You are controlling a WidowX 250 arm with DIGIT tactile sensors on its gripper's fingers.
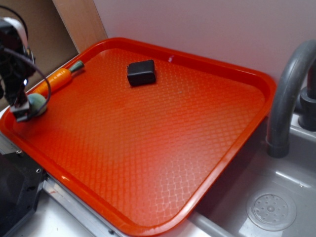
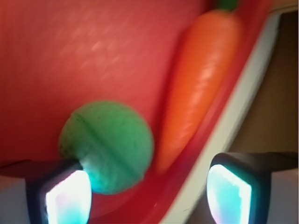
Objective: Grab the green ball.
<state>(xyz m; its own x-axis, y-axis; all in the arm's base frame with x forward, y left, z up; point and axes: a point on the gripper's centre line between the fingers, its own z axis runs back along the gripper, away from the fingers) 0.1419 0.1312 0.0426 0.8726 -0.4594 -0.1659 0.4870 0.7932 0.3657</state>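
Note:
The green ball [image 1: 37, 103] [image 2: 107, 145] lies on the red tray [image 1: 148, 138] at its left rim, touching the tip of an orange toy carrot [image 1: 58, 81] [image 2: 198, 88]. My gripper [image 1: 25, 109] [image 2: 148, 198] hangs over that corner, open. In the wrist view the ball sits against the left fingertip [image 2: 69, 198], and the right fingertip [image 2: 230, 195] is out past the tray's rim. A wide gap lies between ball and right finger.
A black block [image 1: 141, 72] rests near the tray's far edge. To the right is a grey sink [image 1: 256, 197] with a curved faucet [image 1: 286, 94] and a drain [image 1: 271, 211]. A wall stands behind the tray.

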